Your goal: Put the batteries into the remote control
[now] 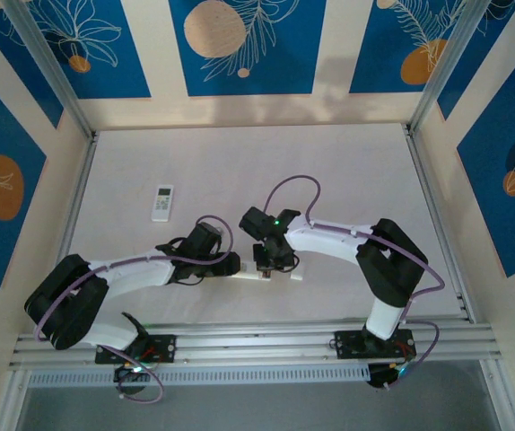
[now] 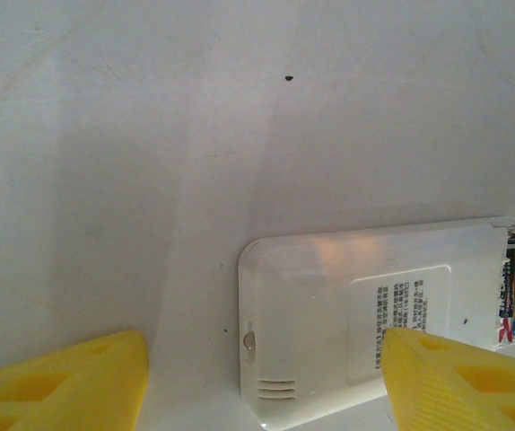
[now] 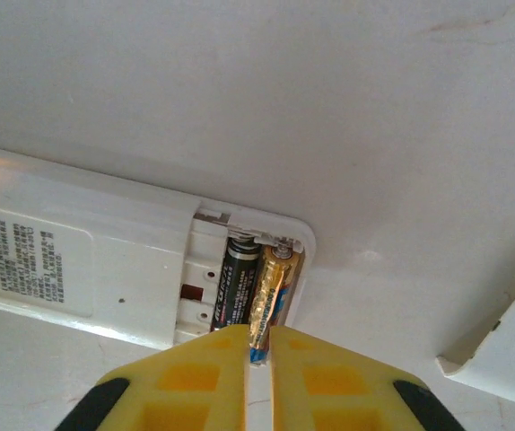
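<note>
We note a white table [image 1: 240, 162] with metal rails [image 1: 266, 337] along its near edge. Blue wall panels [image 1: 240, 45] bearing orange discs stand behind. A dark speck [image 2: 289, 79] marks the tabletop.

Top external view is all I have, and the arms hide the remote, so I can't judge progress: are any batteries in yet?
Observer: Yes. The right wrist view shows a black battery lying in the open bay of the remote.
Operator: And a second one?
Observer: A gold battery lies beside it, its near end at the tips of the right gripper, whose jaws are almost closed.
Operator: Is the left arm gripping the remote?
Observer: No. The left gripper has open jaws, one over the remote's other end, one over the table.
</note>
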Controlling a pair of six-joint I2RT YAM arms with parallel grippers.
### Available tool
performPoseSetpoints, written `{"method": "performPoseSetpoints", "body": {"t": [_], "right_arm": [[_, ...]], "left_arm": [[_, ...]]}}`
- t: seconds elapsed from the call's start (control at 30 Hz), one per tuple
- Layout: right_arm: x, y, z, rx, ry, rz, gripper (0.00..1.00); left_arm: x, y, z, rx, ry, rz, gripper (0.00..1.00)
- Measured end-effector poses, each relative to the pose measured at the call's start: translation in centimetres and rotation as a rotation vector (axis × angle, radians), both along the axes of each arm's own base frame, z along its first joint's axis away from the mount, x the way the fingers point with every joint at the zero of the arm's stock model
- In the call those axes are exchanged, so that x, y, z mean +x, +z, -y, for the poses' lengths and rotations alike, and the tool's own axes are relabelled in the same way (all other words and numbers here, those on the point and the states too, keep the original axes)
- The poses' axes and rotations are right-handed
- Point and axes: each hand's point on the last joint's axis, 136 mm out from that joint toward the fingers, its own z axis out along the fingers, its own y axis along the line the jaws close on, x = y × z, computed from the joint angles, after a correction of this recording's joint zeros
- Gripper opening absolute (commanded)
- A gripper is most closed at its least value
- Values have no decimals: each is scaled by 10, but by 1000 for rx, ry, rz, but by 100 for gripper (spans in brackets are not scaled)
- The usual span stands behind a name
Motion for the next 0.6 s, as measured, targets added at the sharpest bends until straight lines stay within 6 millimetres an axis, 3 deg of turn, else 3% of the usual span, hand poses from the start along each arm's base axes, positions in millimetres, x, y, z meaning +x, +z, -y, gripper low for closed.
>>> {"method": "performPoseSetpoints", "body": {"t": [0.3, 0.6], "right_arm": [[5, -16, -2, -12, -3, -2, 10], [7, -16, -6, 12, -3, 12, 9]], "left_arm": [[0, 0, 0, 0, -1, 0, 70], [0, 0, 0, 1, -1, 0, 71]]}}
